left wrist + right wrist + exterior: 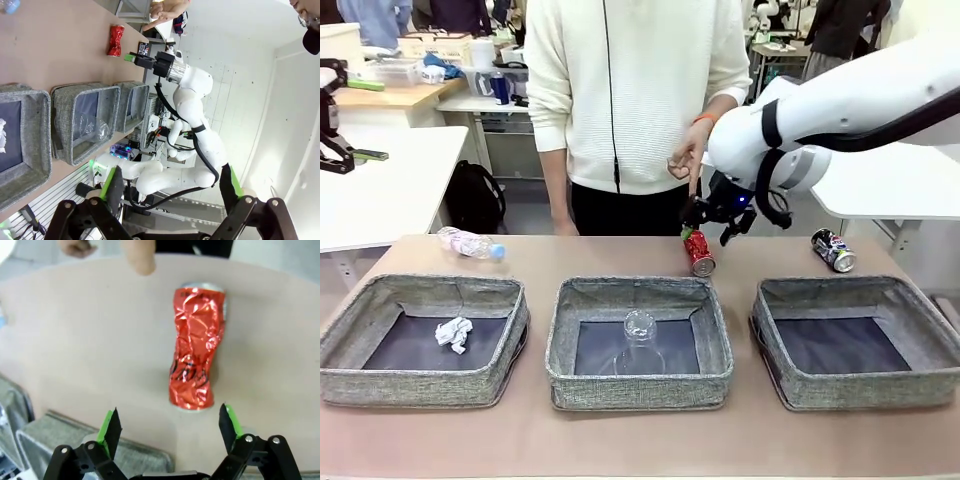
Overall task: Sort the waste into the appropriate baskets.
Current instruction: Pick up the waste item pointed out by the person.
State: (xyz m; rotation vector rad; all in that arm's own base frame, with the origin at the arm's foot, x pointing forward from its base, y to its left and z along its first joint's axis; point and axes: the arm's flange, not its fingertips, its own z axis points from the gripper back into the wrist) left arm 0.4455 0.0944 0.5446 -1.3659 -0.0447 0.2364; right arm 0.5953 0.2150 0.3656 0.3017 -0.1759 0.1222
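Note:
A crushed red can [699, 252] [197, 355] lies on the table behind the middle basket [640, 386]. My right gripper [716, 226] [170, 424] hovers just above it, open, fingers still higher than the can and short of it. A dark blue can [833, 250] lies behind the right basket [860, 388]. The clear bottle [470, 243] lies behind the left basket [410, 386], which holds the paper ball [453, 333]. A clear cup [640, 340] lies in the middle basket. My left gripper [170, 192] is open, far from the red can [115, 41].
A person stands at the far side of the table, one hand [685, 160] hanging just behind my right gripper; a fingertip [137, 257] shows beyond the can. The right basket's dark bottom is bare. Bare tabletop runs in front of the baskets.

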